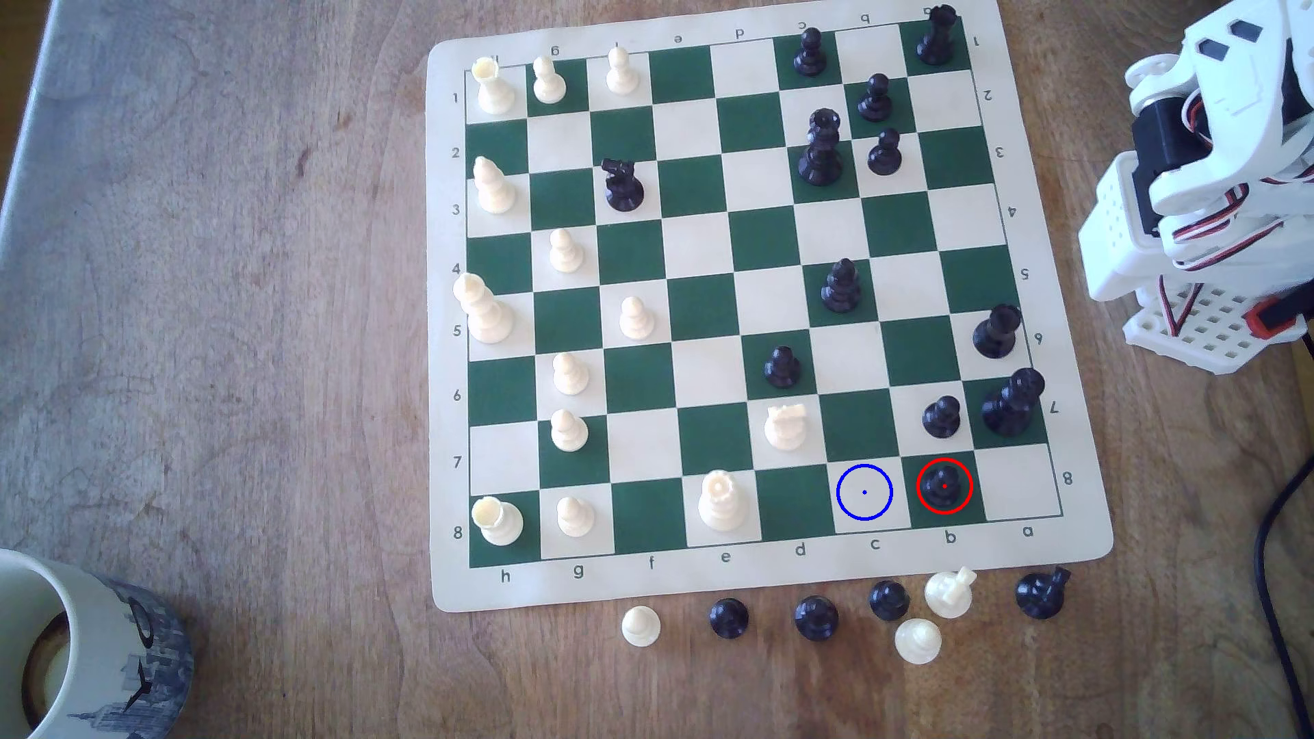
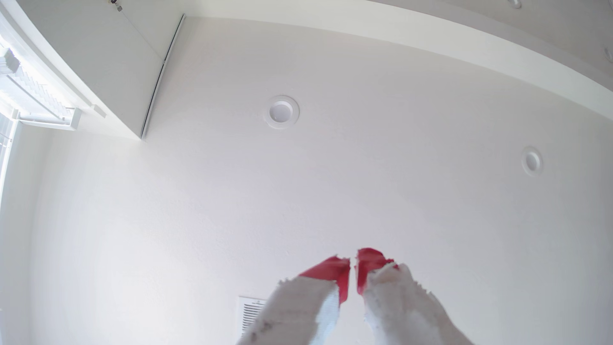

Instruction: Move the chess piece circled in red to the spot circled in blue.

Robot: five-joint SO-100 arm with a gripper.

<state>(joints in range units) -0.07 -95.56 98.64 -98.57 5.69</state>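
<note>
Red-tipped fingers [image 2: 341, 275] of the gripper [image 2: 353, 262] sit close to the wrist camera, pointing up at a white ceiling [image 2: 331, 185] with round lights. Its jaws are almost shut, with just a thin gap between the red tips, and they hold nothing.

From the exterior view, the white arm [image 1: 1209, 177] is folded up beside the chess board [image 1: 746, 298], off the exterior view's right edge of the mat.

The chess piece [image 1: 943, 486], a small black pawn, stands upright on a green square inside a red ring, in the board row nearest the camera. The spot [image 1: 864, 492] is the cream square touching it on the exterior view's left (it has a blue ring and a blue dot). No piece stands on it.

Another black pawn [image 1: 941, 416] stands on the cream square just behind the ringed pawn. Some loose pieces [image 1: 816, 617] stand on the wooden table [image 1: 249, 355] below the mat, and a mug [image 1: 85, 654] sits in the near corner.
</note>
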